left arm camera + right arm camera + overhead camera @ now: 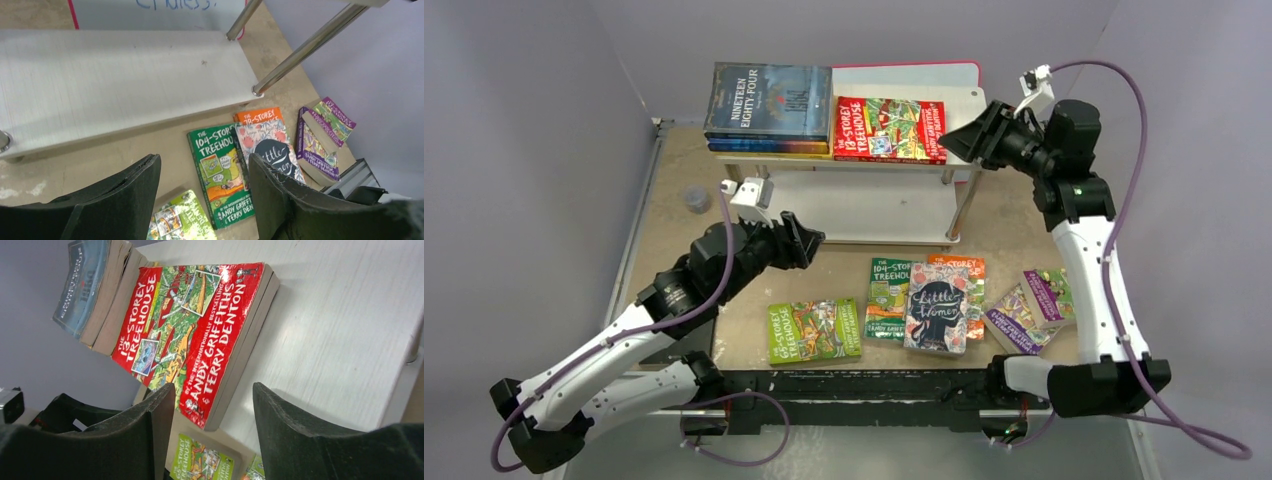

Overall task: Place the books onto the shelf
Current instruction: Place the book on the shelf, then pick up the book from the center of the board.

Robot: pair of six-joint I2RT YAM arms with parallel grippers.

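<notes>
Both our grippers hang empty, with books split between shelf (864,200) and table (674,210).
Our right gripper (956,140) hovers at the right end of the shelf's top board, jaws apart, just beside the red Treehouse book (889,130); the blue stack (769,100) lies to its left. Our left gripper (809,240) hangs open near the lower board's left end. On the near table lie the green book (814,330), the 104-Storey book (889,298), Little Women (942,310) overlapping the orange book (964,268), and the purple books (1034,305) far right.
</notes>
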